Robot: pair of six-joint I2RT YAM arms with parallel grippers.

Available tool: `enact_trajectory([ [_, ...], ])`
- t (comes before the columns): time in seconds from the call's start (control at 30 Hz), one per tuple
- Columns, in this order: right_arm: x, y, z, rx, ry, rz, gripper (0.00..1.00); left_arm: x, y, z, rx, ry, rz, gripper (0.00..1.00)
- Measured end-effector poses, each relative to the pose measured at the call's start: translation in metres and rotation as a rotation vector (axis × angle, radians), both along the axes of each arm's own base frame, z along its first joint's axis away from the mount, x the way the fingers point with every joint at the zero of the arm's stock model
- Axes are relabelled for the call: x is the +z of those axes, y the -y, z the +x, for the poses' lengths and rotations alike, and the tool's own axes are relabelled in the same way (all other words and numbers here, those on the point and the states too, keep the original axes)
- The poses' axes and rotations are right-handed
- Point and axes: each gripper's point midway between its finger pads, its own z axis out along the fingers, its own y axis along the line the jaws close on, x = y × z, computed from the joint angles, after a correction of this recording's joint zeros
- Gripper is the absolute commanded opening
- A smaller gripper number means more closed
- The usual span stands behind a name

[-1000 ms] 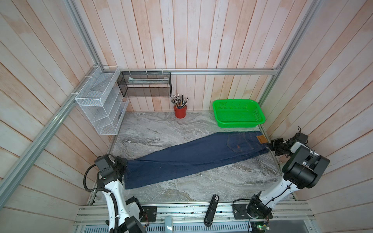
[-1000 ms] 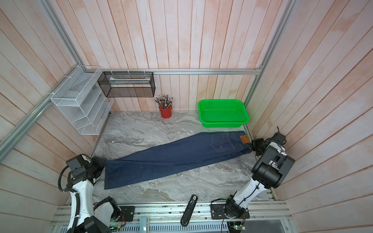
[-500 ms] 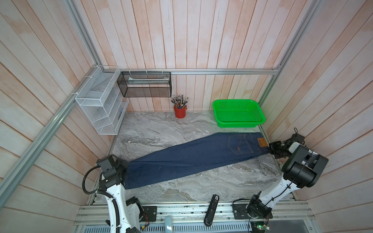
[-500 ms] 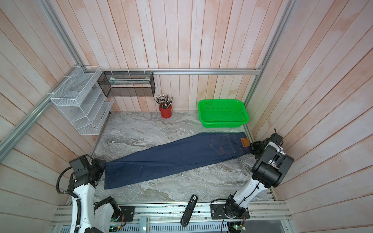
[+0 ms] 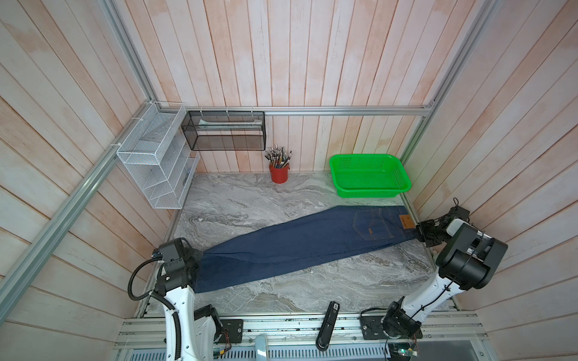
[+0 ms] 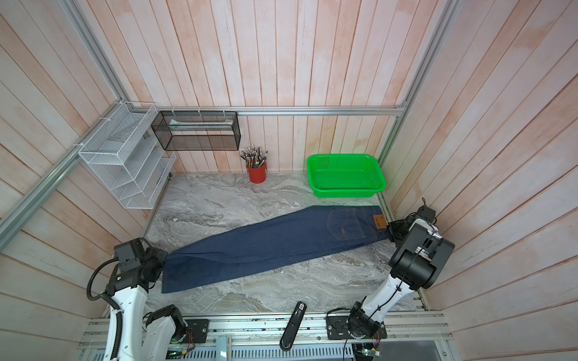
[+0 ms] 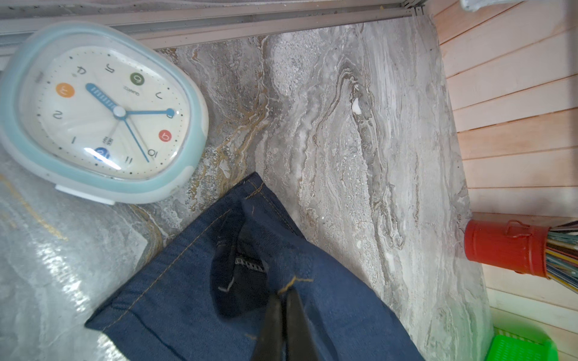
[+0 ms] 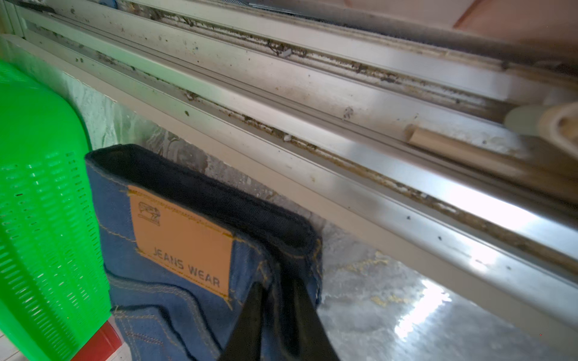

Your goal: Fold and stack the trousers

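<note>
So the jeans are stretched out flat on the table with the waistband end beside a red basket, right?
Not quite: the basket is green, not red, as both top views show. The jeans do lie stretched flat on the table, waistband end beside it.

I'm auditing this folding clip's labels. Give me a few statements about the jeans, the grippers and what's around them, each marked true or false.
1. The jeans lie at full length on the table. True.
2. The jeans are in the basket. False: they lie on the table beside it.
3. The left gripper is shut at the hem end. True.
4. The tan patch is at the left gripper's end. False: it is on the waistband, by the right gripper.
5. The red cup lies tipped over. False: it stands upright by the back wall.
</note>
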Motion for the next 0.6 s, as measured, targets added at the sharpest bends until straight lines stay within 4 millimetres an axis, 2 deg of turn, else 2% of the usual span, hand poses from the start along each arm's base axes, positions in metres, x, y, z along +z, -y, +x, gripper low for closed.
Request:
enact_trajectory([
  [0.1,0.003,-0.001,-0.006,-0.022,-0.027,0.002,0.26,0.007,-0.002,-0.004,0.02,-0.009,0.006,0.0],
  [0.17,0.013,-0.002,-0.009,-0.039,-0.031,-0.009,0.27,0.011,-0.002,-0.006,0.027,-0.003,0.014,0.0],
  [0.23,0.029,-0.003,-0.01,-0.049,-0.016,-0.034,0.28,0.014,-0.002,-0.008,0.028,-0.001,0.016,0.0],
  [0.33,0.065,-0.013,-0.002,-0.027,0.034,-0.09,0.29,0.019,-0.001,-0.008,0.023,0.003,0.019,0.0],
  [0.47,0.11,-0.04,0.021,0.055,0.126,-0.153,0.31,0.033,-0.001,-0.004,-0.001,0.011,0.036,0.0],
  [0.6,0.12,-0.067,0.027,0.124,0.143,-0.154,0.31,0.037,-0.001,-0.003,-0.007,0.017,0.043,0.0],
])
